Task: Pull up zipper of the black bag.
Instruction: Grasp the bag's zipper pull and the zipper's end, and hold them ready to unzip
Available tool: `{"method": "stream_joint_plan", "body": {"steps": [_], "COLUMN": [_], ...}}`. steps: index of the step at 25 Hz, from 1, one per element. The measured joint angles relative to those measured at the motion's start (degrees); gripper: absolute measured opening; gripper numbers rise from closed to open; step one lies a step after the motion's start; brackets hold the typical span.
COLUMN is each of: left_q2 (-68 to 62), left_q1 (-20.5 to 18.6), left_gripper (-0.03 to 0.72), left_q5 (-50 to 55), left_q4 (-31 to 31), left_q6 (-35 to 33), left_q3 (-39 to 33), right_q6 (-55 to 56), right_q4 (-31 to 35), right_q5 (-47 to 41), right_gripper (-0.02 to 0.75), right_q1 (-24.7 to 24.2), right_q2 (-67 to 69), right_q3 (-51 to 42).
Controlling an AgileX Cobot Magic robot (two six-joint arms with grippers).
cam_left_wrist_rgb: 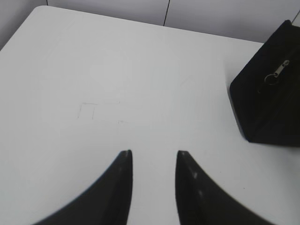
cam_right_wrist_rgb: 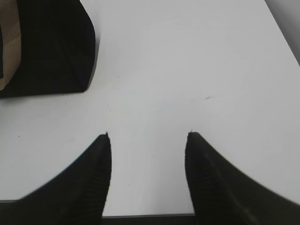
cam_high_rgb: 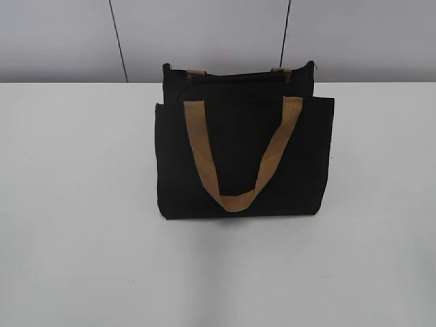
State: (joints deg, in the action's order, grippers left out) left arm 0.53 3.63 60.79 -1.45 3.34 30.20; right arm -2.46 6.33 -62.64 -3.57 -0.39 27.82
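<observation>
The black bag (cam_high_rgb: 238, 150) lies on the white table (cam_high_rgb: 82, 204) in the middle of the exterior view, with a tan loop handle (cam_high_rgb: 235, 197) across its front. Its corner shows at the right of the left wrist view (cam_left_wrist_rgb: 267, 103), where the small silver zipper (cam_left_wrist_rgb: 276, 74) with its ring pull sits on the bag's end. The bag's other corner shows at the top left of the right wrist view (cam_right_wrist_rgb: 47, 47). My left gripper (cam_left_wrist_rgb: 153, 157) is open and empty, left of the bag. My right gripper (cam_right_wrist_rgb: 147, 138) is open and empty, right of the bag. Neither gripper shows in the exterior view.
The grey wall with dark seams (cam_high_rgb: 119, 41) stands behind the table. Faint pencil marks (cam_left_wrist_rgb: 89, 110) lie on the table ahead of the left gripper. The table's near edge (cam_right_wrist_rgb: 150, 216) shows under the right gripper.
</observation>
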Motion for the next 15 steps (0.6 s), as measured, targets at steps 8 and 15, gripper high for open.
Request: {"method": "stream_joint_plan", "body": {"steps": [8,15], "left_q2": [0.00,-5.45], "left_q1": [0.00,0.00], "left_gripper": [0.239,0.239], "left_q5": [0.00,-2.18], "left_q4": [0.00,0.00], "left_q6": [0.00,-0.53], "left_q3": [0.00,1.73], "right_q6": [0.00,0.00], "right_q4": [0.00,0.00], "right_q5": [0.00,0.00], "right_gripper": [0.400,0.400], "right_q1": [0.00,0.00], "right_q2": [0.00,0.00], "right_q3": [0.00,0.00]}}
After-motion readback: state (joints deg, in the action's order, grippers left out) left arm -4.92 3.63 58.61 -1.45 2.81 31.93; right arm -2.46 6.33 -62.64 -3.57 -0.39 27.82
